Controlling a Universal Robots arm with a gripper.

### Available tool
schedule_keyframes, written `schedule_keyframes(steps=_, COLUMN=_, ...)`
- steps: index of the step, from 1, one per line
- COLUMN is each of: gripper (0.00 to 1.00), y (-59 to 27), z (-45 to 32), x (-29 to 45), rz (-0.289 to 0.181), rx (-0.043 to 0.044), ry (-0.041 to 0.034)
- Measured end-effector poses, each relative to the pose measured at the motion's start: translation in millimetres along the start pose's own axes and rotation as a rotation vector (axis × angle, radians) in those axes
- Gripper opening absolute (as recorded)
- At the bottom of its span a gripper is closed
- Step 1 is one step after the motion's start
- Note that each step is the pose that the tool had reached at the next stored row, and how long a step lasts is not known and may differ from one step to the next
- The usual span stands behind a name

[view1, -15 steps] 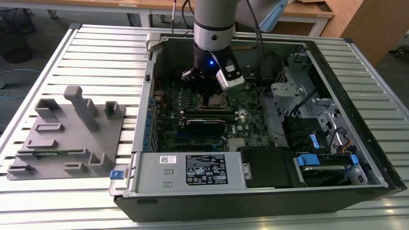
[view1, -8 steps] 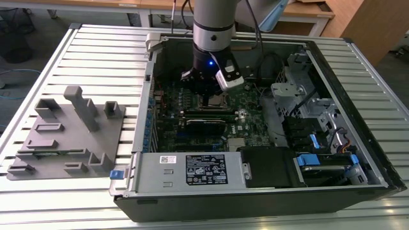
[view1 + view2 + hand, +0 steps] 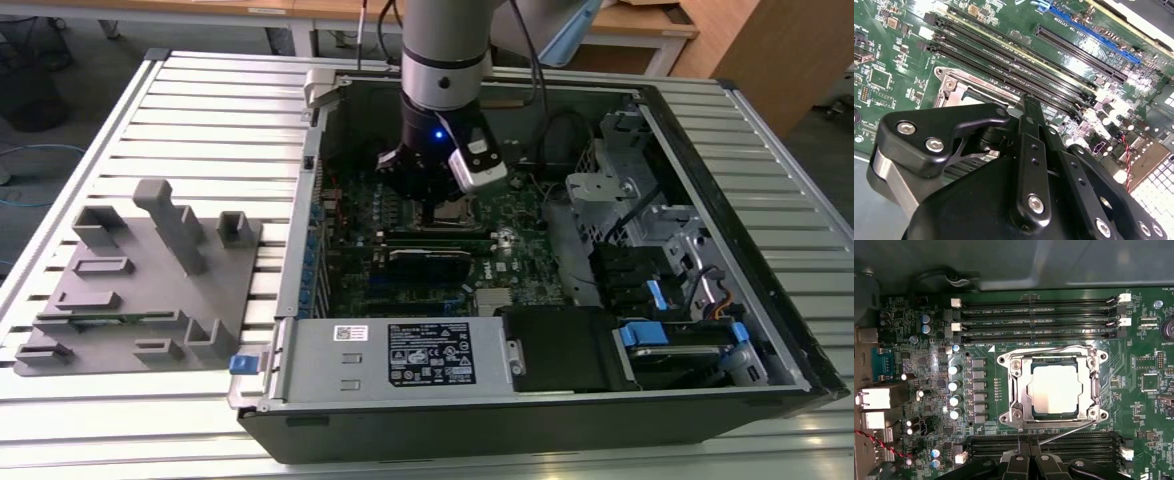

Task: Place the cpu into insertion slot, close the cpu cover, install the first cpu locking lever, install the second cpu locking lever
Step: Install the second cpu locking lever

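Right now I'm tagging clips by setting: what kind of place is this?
Probably a lab or workshop bench: an open computer case lies on a slatted metal table, a grey fixture block sits beside it, and wooden desks stand behind.

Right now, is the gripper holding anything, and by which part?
It cannot be told: the gripper meets the free end of the locking lever beside the cpu cover, but no grasp shows.
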State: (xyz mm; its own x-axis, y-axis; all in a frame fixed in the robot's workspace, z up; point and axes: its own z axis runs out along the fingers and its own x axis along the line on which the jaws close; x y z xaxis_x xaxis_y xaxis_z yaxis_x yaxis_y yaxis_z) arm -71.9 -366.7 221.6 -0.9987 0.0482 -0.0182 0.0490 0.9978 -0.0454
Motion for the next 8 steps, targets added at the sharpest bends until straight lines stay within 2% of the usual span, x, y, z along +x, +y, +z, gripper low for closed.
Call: schedule_keyframes(steps=8, gripper=0.11, y=0.1, z=4.7, x=1.1, rz=0.0, rx=0.0006, ry=0.0)
